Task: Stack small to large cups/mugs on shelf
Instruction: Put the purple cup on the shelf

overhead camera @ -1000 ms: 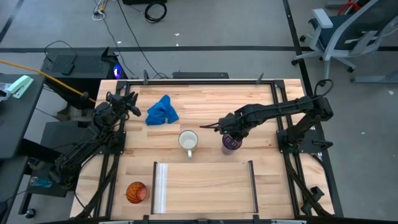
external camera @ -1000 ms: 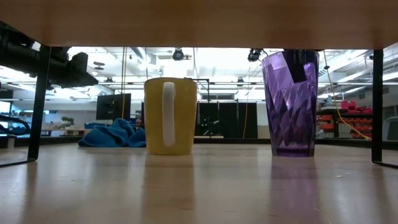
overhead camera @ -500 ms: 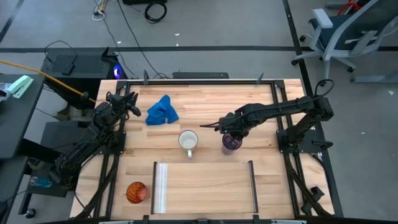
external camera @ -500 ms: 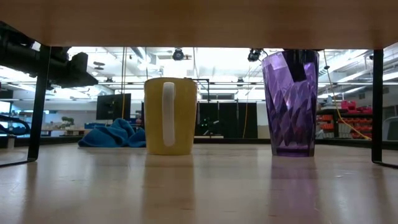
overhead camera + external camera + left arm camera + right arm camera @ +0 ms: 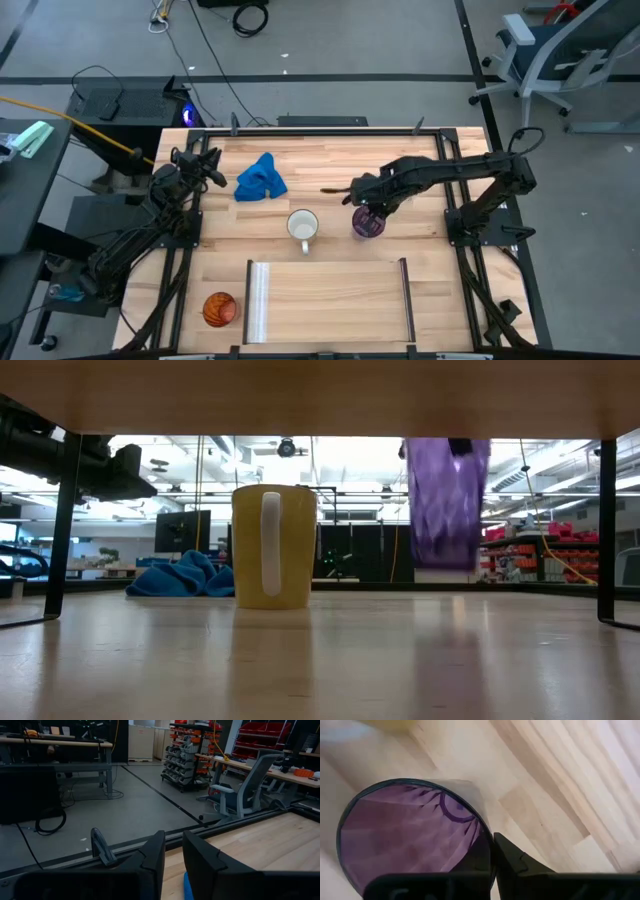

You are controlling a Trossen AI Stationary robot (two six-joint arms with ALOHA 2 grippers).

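The purple tumbler (image 5: 367, 223) hangs above the table in my right gripper (image 5: 368, 206), which is shut on its rim; the low view shows the tumbler (image 5: 447, 505) clear of the wood. The mug (image 5: 303, 228), white inside and yellow outside (image 5: 274, 545), stands on its base left of the tumbler. The small orange cup (image 5: 220, 309) stands near the table's front left, beside the shelf (image 5: 330, 298), which lies flat near the front edge. My left gripper (image 5: 207, 166) waits partly open at the table's left edge. My right gripper holds the tumbler by its rim (image 5: 489, 840), on the side toward the table's right. One finger (image 5: 517, 862) is outside the wall and the other is inside. The fingers come from above, slanting down. The tumbler hangs roughly upright below them, lifted clear of the table.
A crumpled blue cloth (image 5: 261, 180) lies at the far left of the table. The shelf has a silver rail (image 5: 258, 300) at its left end and a thin dark rail (image 5: 407, 298) at its right end. Black frame posts run along both table sides.
My right gripper has gone up and a little toward the far left with the purple tumbler. The tumbler stood on the table before and now hangs clear of it. The mug, orange cup and left arm have kept still.
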